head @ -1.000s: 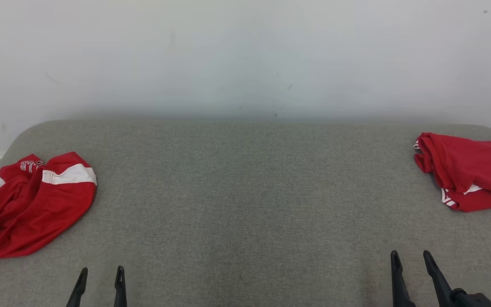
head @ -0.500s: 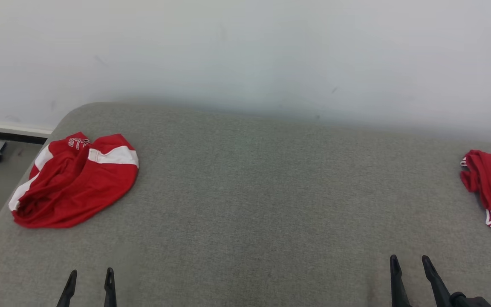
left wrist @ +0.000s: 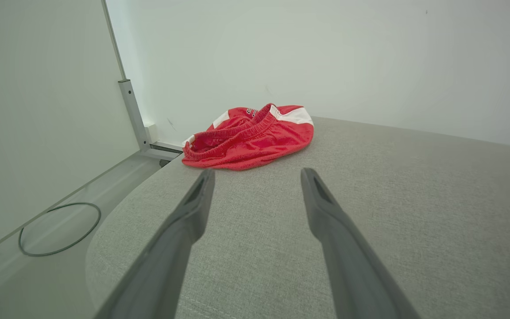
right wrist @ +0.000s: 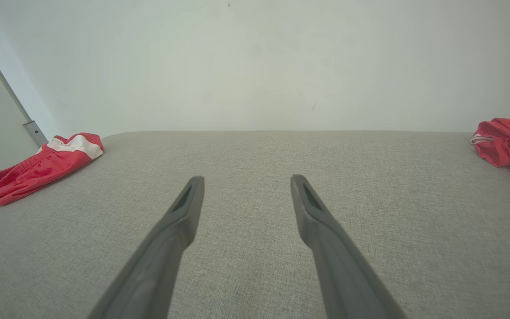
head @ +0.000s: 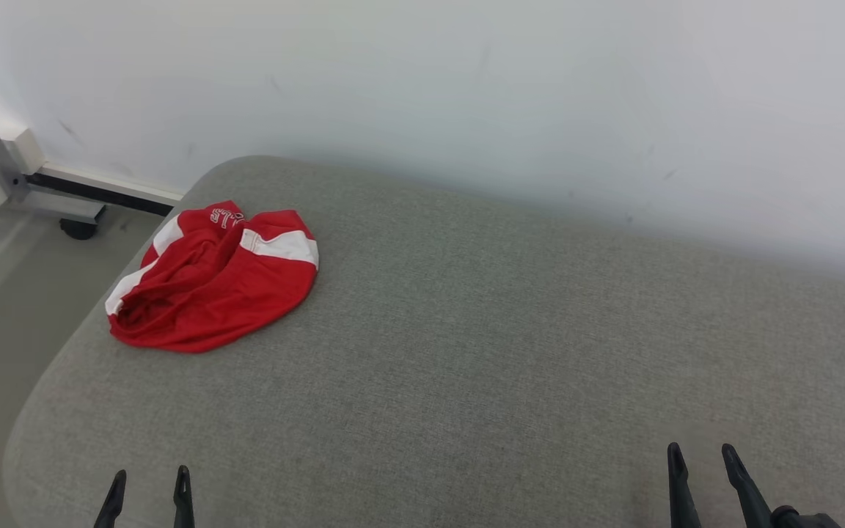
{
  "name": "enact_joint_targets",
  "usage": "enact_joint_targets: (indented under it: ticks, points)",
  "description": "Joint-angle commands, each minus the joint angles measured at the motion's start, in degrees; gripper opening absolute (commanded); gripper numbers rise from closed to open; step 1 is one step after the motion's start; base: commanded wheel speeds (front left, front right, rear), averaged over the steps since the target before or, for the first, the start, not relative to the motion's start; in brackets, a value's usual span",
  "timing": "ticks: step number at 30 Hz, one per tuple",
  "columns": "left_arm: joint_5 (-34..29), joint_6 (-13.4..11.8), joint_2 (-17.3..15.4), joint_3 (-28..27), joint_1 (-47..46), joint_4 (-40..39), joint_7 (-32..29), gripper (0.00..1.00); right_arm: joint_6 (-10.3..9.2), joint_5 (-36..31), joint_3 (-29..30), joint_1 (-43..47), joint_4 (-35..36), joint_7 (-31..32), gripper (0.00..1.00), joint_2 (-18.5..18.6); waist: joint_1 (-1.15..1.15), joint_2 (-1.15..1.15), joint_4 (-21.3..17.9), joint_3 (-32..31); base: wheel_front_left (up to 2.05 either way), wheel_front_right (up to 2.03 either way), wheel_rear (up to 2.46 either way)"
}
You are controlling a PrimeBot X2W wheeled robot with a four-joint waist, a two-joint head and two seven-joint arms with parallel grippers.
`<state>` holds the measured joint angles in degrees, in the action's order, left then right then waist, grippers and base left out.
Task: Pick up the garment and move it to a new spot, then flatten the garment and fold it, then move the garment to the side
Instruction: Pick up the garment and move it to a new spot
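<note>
Holding left gripper and right gripper over the pad, fingers spread wide, empty, shorts crumpled ahead-left.

The garment is a pair of red shorts with white side panels and small white lettering near the top (too small to read). It lies crumpled in a loose, rounded heap on the grey table, with its gathered elastic waistband on the side facing the left pincer. The heap sits well ahead of that pincer and far off to the left of the right pincer, touching neither.
</note>
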<state>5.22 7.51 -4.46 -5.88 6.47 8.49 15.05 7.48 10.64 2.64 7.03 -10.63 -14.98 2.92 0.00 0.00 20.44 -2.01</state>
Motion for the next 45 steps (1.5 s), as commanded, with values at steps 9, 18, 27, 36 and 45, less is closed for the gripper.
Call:
enact_joint_targets:
  ticks: [9, 18, 27, 36, 45]
  points:
    - [0.1, -0.1, -0.4, -0.3, 0.7, 0.3, 0.2, 1.0, 0.05, 0.5, -0.2, 0.7, -0.3, -0.3, 1.0, -0.1, 0.0, 0.0, 6.1, -0.3, 0.0, 0.0, 0.0]
    - [0.2, -0.1, -0.1, -1.4, 1.4, -0.2, 0.2, 1.0, 0.05, 0.7, -1.3, -0.7, -0.7, -0.3, 1.0, -0.1, 0.0, 0.0, 8.0, 0.1, 0.0, 0.0, 0.0]
    - [-0.1, -0.1, 0.1, -2.1, 1.2, 0.0, 0.2, 1.0, 0.05, 0.8, -1.5, -0.8, -0.8, -0.3, 1.0, -0.1, 0.0, 0.0, 8.0, 0.2, 0.0, 0.0, 0.0]
    - [3.0, -0.1, -0.4, -3.8, -4.1, 1.3, 0.2, 1.0, 0.05, -1.0, -2.9, -2.1, -0.3, -0.3, 1.0, -0.1, 0.0, 0.0, 3.2, 2.0, 0.0, 0.0, 0.0]
    - [6.4, -0.1, -4.9, -4.9, -17.2, 7.3, 0.2, 1.0, 0.05, -2.6, -4.1, -6.2, 0.5, -0.3, 1.0, 0.0, 0.0, 0.0, -7.7, 7.0, 0.0, 0.0, 0.0]
